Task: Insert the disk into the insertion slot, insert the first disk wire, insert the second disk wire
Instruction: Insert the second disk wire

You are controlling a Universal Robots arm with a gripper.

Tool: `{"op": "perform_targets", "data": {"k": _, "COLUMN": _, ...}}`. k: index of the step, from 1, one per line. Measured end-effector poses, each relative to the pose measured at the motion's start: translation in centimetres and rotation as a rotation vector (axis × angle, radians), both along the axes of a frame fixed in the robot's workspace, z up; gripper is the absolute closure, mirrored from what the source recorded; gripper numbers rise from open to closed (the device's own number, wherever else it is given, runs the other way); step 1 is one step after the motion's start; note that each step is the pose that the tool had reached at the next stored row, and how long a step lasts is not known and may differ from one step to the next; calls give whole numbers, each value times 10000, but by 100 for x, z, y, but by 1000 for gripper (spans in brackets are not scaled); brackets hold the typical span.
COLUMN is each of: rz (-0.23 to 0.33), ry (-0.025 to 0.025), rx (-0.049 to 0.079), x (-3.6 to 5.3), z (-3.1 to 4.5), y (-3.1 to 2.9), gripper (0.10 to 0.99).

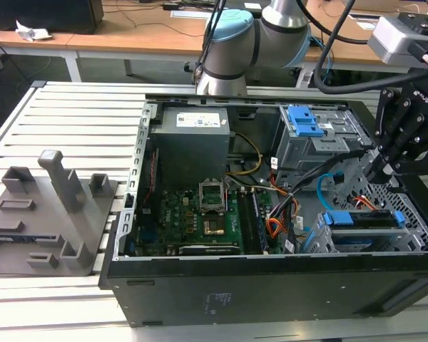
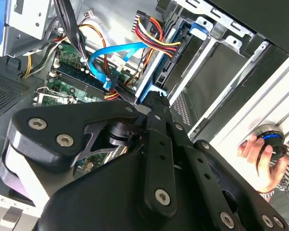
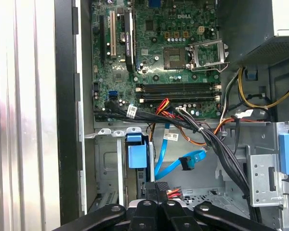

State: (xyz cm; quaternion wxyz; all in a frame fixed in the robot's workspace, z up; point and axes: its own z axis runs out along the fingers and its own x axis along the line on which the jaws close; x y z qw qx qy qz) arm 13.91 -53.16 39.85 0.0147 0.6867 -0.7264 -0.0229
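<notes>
The black gripper (image 3: 154, 185) reached into the open black computer case (image 1: 271, 285), at the corner holding the low grey perforated drive cage (image 1: 406, 203). Its fingers lay pressed together. Their tips were clear of the dark hard drive in its bright blue carrier (image 1: 362, 219), seated in that cage. Red, orange and black wires (image 2: 151, 32) ran to the drive's end, their plug hard to make out. The flat light blue cable (image 3: 176, 166) looped free in open room near the green motherboard (image 3: 154, 57).

Matt grey metal insertion slot (image 3: 106, 163)
</notes>
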Motion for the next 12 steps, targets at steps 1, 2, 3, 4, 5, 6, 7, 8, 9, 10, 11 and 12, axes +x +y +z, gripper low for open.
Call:
{"op": "perform_targets", "data": {"k": 1, "rz": 0, "ry": 0, "rx": 0, "x": 0, "z": 0, "y": 0, "gripper": 918}}
{"op": "perform_targets", "data": {"k": 2, "rz": 0, "ry": 0, "rx": 0, "x": -1, "z": 0, "y": 0, "gripper": 851}}
{"op": "perform_targets", "data": {"k": 3, "rz": 0, "ry": 0, "rx": 0, "x": 0, "z": 0, "y": 0, "gripper": 851}}
{"op": "perform_targets", "data": {"k": 4, "rz": 11, "ry": 0, "rx": 0, "x": -1, "z": 0, "y": 0, "gripper": 784}}
{"op": "perform_targets", "data": {"k": 5, "rz": 196, "ry": 0, "rx": 2, "x": -1, "z": -1, "y": 0, "gripper": 784}}
{"op": "perform_targets", "data": {"k": 6, "rz": 641, "ry": 0, "rx": 0, "x": -1, "z": -2, "y": 0, "gripper": 784}}
{"op": "perform_targets", "data": {"k": 7, "rz": 974, "ry": 0, "rx": 1, "x": -1, "z": -3, "y": 0, "gripper": 784}}
{"op": "perform_targets", "data": {"k": 8, "rz": 1318, "ry": 0, "rx": 0, "x": -1, "z": -4, "y": 0, "gripper": 784}}
{"op": "perform_targets", "data": {"k": 9, "rz": 1476, "ry": 0, "rx": 0, "x": -1, "z": -5, "y": 0, "gripper": 784}}
{"op": "perform_targets", "data": {"k": 10, "rz": 1677, "ry": 0, "rx": 0, "x": -1, "z": -5, "y": 0, "gripper": 784}}
{"op": "perform_targets", "data": {"k": 11, "rz": 2043, "ry": 0, "rx": 0, "x": -1, "z": -6, "y": 0, "gripper": 784}}
{"op": "perform_targets", "data": {"k": 12, "rz": 2438, "ry": 0, "rx": -1, "x": -5, "z": -9, "y": 17, "gripper": 784}}
